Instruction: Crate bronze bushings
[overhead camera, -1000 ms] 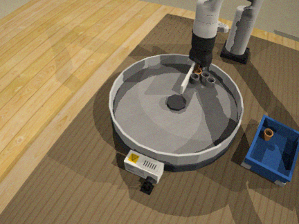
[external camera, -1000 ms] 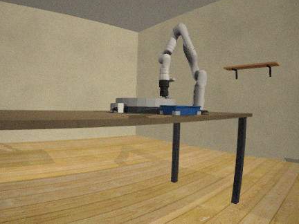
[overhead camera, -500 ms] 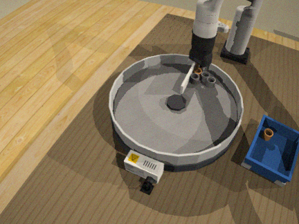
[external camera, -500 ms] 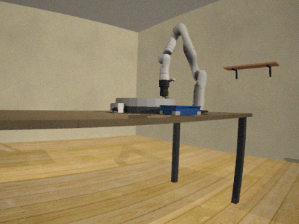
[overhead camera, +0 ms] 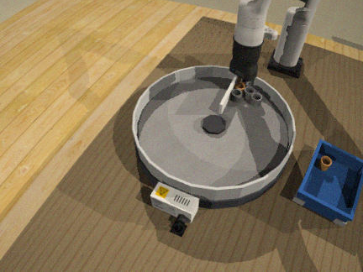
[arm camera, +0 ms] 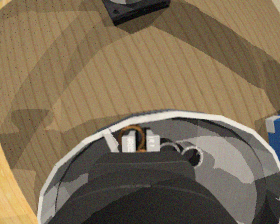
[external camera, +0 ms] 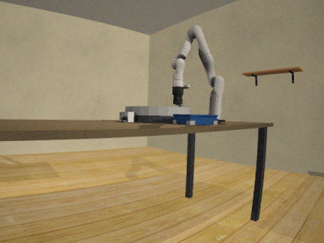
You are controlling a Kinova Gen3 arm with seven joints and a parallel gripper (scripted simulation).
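The round grey turning table (overhead camera: 213,134) has a raised rim and a dark hub (overhead camera: 213,124). My gripper (overhead camera: 241,82) is down at its far edge, shut on a bronze bushing (overhead camera: 239,85), which also shows between the white fingers in the wrist view (arm camera: 135,138). Three steel bushings (overhead camera: 248,95) stand close beside it on the table; two show in the wrist view (arm camera: 193,155). A white bar (overhead camera: 227,96) runs from the hub toward the rim. The blue crate (overhead camera: 333,180) stands at the right and holds another bronze bushing (overhead camera: 326,163).
The arm's base (overhead camera: 286,64) stands behind the table. A white control box (overhead camera: 174,199) with a yellow warning label sits at the table's near side. In the exterior view the brown tabletop (external camera: 131,126) stands on dark legs, with a wall shelf (external camera: 272,72) to the right.
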